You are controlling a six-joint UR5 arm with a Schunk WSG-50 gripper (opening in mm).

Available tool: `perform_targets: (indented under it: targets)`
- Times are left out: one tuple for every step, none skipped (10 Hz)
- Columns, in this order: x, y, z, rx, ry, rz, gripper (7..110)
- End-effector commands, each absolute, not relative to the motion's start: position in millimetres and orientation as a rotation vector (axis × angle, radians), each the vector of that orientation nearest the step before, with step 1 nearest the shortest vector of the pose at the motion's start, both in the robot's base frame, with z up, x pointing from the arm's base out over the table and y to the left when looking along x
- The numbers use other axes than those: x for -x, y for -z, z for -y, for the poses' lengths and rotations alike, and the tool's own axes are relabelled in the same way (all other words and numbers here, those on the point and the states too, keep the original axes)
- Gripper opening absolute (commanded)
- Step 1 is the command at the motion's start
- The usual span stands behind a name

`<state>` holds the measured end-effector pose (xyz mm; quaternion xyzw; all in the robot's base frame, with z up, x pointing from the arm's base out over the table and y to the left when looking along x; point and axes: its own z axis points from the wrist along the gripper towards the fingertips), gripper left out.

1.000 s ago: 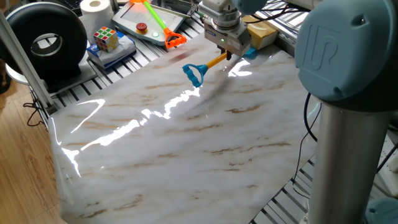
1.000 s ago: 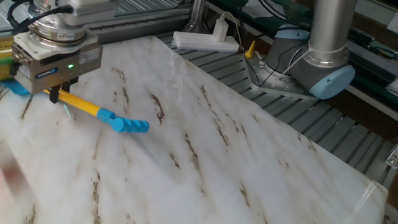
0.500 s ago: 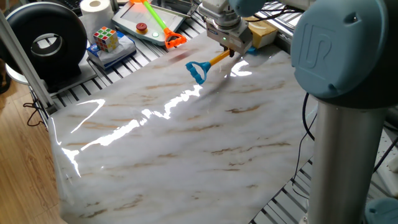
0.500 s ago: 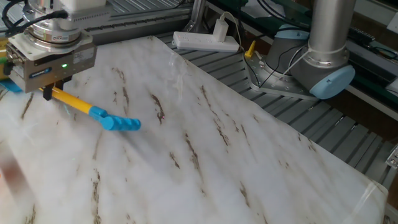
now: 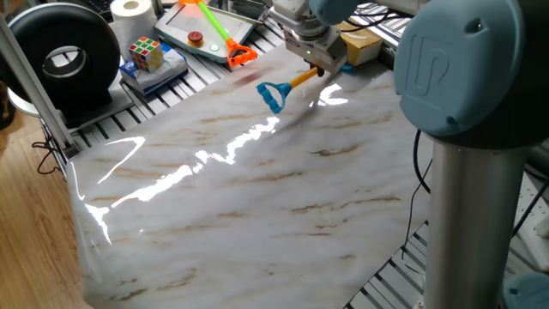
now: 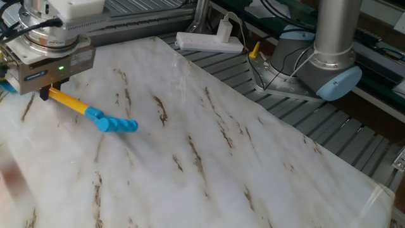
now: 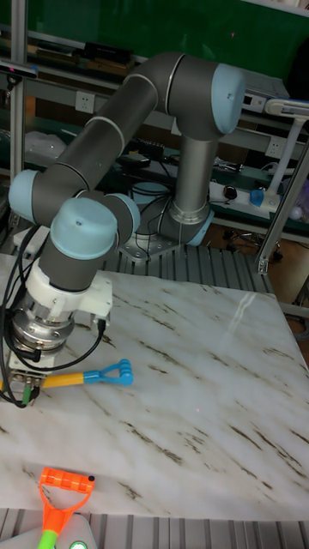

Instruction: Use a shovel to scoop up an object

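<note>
The shovel is judged light, stiff and slippery plastic, best taken by the yellow shaft, and there it is clamped by the gripper, with the blue loop end stuck out over the marble table toward the near side. The blade is mostly hidden behind the gripper, aimed at the block, which is judged light and liable to slide when pushed; it is seen just beyond the gripper at the table's far edge.
</note>
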<state>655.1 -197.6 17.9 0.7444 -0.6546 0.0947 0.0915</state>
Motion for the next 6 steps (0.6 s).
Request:
perform_targets:
  targets:
    - [-657.6,-22.2,184.6,-2.159,-0.291,1.996,7]
    - [-659.0,-25.3,182.7,-2.14,-0.317,1.99,7]
    - [-659.1,-25.9,182.0,-2.126,-0.332,1.98,7]
    - [-659.4,-25.0,178.8,-2.12,-0.332,1.981,7]
    - [-659.5,-26.8,176.7,-2.112,-0.34,1.975,7]
    - [-659.9,-31.5,173.6,-2.099,-0.362,1.964,7]
